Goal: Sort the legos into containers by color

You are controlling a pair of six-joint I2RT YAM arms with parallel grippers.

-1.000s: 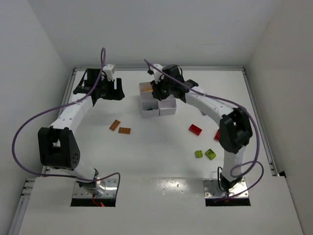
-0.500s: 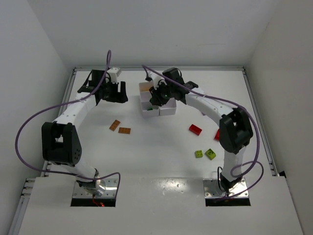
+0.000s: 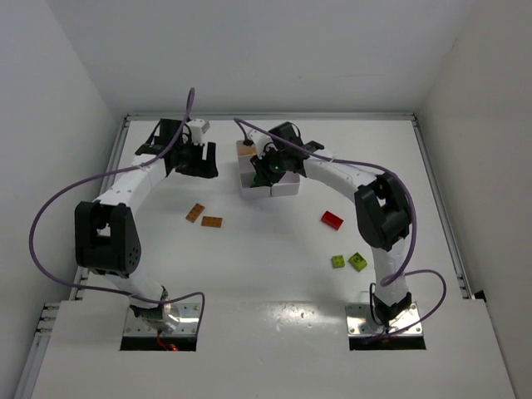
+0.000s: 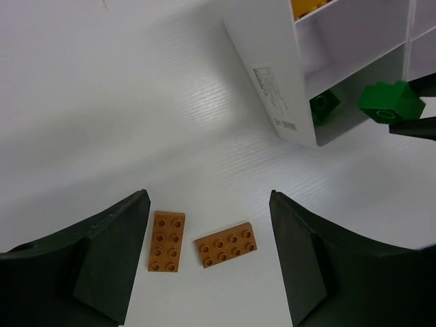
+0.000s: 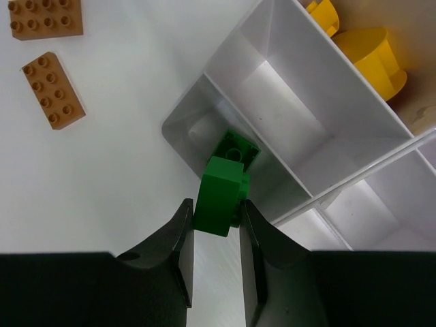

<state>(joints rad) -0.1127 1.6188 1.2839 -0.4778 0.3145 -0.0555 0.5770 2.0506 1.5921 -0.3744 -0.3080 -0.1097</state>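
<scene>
my right fingers [image 5: 167,262] clamp a green brick [image 5: 219,187] over the tray [image 5: 272,82]; my left fingers [image 4: 102,252] stand apart above orange bricks [image 4: 167,240].

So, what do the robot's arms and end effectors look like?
The left arm and right arm have white links with chunky black joints, and a purple cable loops along each. The left end effector and right end effector have dark, blunt fingers.
</scene>
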